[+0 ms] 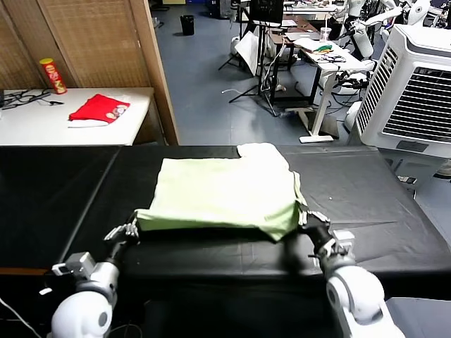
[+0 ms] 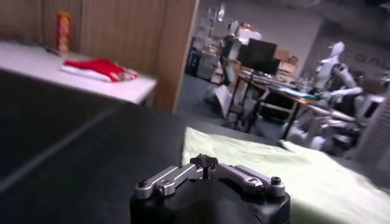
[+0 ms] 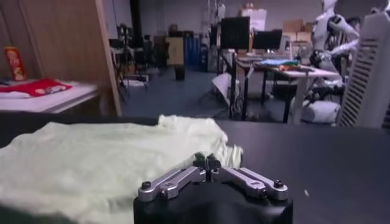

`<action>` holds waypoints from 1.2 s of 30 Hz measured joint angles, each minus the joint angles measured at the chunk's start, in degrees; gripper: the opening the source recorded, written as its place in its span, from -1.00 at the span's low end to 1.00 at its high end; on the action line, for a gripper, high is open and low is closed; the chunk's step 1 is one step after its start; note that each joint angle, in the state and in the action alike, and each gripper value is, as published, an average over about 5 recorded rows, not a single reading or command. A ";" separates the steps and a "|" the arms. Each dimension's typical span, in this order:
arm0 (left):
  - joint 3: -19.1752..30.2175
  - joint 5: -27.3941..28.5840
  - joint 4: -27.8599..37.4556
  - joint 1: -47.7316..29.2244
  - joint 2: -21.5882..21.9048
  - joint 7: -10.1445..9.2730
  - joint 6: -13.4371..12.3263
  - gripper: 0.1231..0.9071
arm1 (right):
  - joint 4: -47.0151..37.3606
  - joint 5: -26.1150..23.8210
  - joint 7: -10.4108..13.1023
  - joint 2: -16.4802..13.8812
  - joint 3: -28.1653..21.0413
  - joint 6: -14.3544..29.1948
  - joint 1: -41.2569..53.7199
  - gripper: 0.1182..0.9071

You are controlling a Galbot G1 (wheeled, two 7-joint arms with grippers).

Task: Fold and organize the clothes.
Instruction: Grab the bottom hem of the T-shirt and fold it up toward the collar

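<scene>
Shirt (image 1: 222, 193) on black table (image 1: 366, 197), corners seemingly pinched – both grippers

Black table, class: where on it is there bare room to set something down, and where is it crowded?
The black table is bare left of the pale yellow-green shirt and right of it, toward the white cooler. The near edge is crowded: the left hand and right hand, both shut, sit at the shirt's near corners.

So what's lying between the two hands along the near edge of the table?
In the head view, the shirt's near hem spans from left hand to right hand.
</scene>
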 joint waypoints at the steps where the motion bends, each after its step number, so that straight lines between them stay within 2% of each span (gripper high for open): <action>1: 0.39 0.35 0.83 -0.66 0.16 0.03 -0.05 -0.99 | -1.12 -0.13 -0.22 0.01 -0.12 0.09 0.87 -0.99; 10: 3.35 1.61 7.69 -6.82 2.48 0.32 -0.17 -0.99 | -8.51 0.36 -3.99 -0.37 -1.13 0.18 6.71 -0.98; 12: 3.74 1.78 8.97 -8.05 3.10 0.42 -0.16 -0.99 | -8.80 0.84 -5.00 -0.59 -1.02 -0.19 6.83 -0.91; 15: 4.24 1.92 10.65 -9.67 3.97 0.56 -0.07 -0.99 | -7.85 1.63 -5.73 -1.10 -0.49 -1.41 5.92 -0.60; 18: 4.64 2.10 12.09 -11.18 4.50 0.91 0.01 -0.90 | -5.12 1.82 -5.63 -1.68 0.25 -2.62 3.63 -0.18; 21: 4.96 2.27 13.11 -12.58 4.73 1.07 0.05 -0.58 | -0.96 1.69 -5.38 -2.20 1.20 -3.10 -0.09 0.24; 23: 5.09 2.42 13.38 -13.13 4.84 1.05 0.35 -0.28 | 2.01 1.57 -5.28 -2.51 1.90 -3.09 -2.91 0.49; 26: 5.08 2.90 13.12 -12.96 5.18 1.13 1.17 0.15 | 5.49 1.11 -5.22 -2.81 2.72 -3.01 -6.56 0.69; 30: 4.59 2.76 11.80 -11.32 5.76 1.94 1.81 0.60 | 7.50 0.46 -4.99 -2.74 3.30 -2.89 -9.52 0.72; 32: 4.19 1.44 10.83 -9.94 5.83 2.48 2.22 0.69 | 7.78 0.38 -4.77 -2.65 3.65 -2.85 -10.26 0.71; 36: 3.36 -1.56 9.39 -7.11 5.43 2.87 2.91 0.72 | 7.76 0.41 -4.46 -2.61 4.19 -2.77 -11.08 0.61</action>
